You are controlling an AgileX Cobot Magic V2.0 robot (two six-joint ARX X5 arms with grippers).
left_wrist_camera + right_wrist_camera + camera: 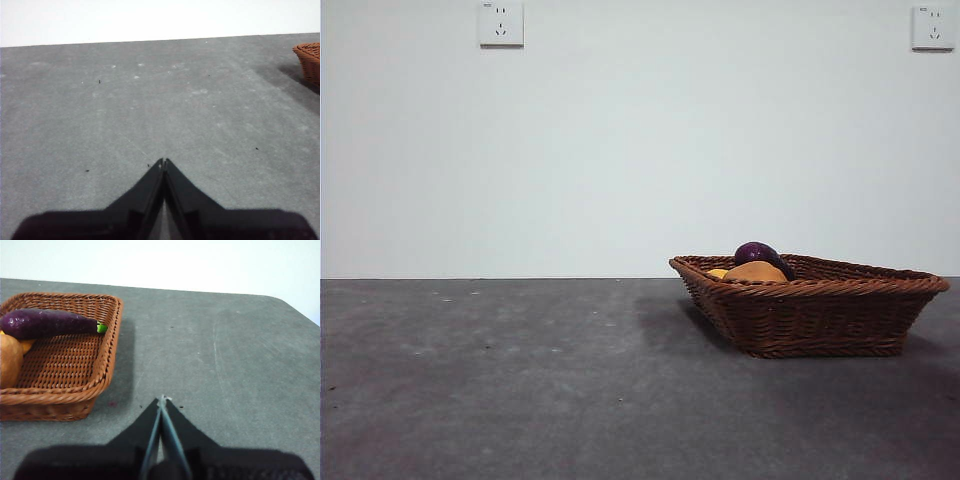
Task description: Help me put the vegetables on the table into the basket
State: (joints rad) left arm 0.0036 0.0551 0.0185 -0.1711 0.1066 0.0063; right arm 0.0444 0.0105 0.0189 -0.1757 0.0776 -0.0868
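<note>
Potato (756, 272), eggplant (757, 252) and yellow vegetable (718, 273) are lying inside the basket (820, 315); left gripper (163, 162) and right gripper (162, 400) are hovering beside the basket, jaws pressed together, gripping nothing.

Potato (756, 272), eggplant (758, 253), yellow vegetable (718, 273) inside basket (820, 315).

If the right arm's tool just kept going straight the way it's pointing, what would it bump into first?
Probably nothing: ahead of the right tool lies only bare table, then the wall. The basket sits off to one side of that line, though depth is hard to judge.
</note>
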